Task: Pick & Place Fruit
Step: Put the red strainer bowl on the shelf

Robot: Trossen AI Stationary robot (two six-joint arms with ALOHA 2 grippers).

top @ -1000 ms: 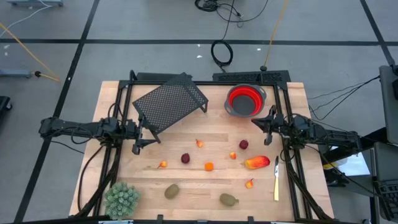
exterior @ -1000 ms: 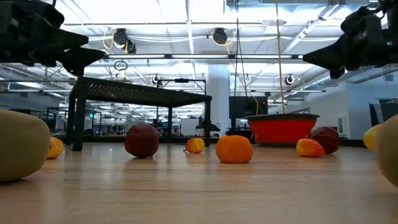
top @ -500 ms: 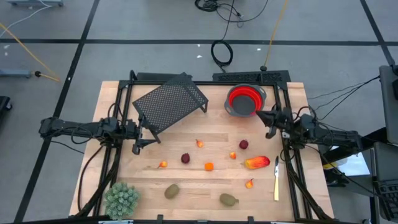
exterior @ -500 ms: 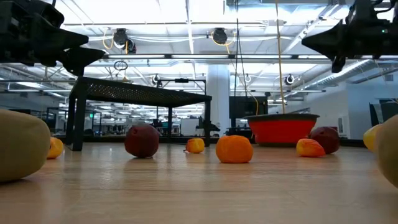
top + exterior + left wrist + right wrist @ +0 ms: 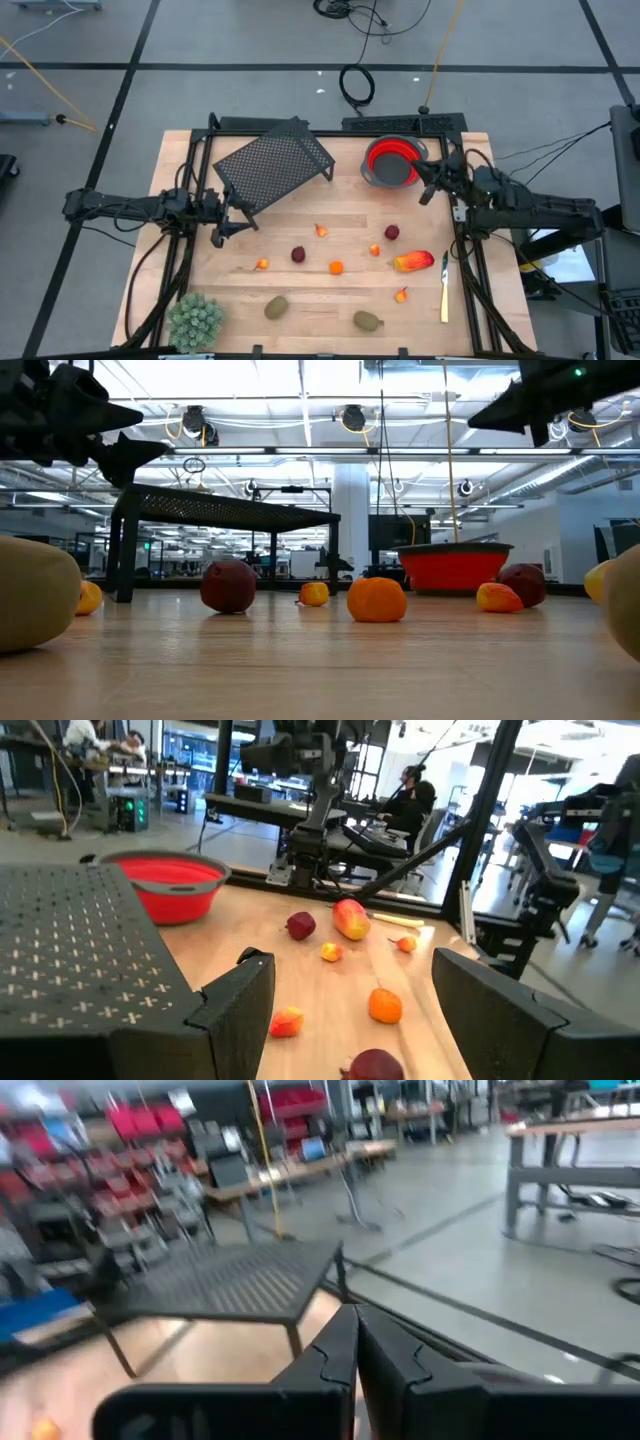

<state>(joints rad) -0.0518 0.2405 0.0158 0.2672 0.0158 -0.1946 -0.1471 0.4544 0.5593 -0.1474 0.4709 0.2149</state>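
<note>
- High view: I'm holding the right gripper (image 5: 428, 188), fingers together and empty, beside the red collapsible bowl (image 5: 393, 160).
- Left gripper (image 5: 222, 232) is waiting, fingers apart.
- Next I'm likely needing a descent onto the red bowl's rim.

Right pincer (image 5: 426, 186) raised, fingers pressed together; left pincer (image 5: 226, 225) spread wide.

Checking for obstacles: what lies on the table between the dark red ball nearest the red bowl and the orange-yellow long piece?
Bare wood in the high view: nothing lies between the dark red ball and the long piece.
</note>
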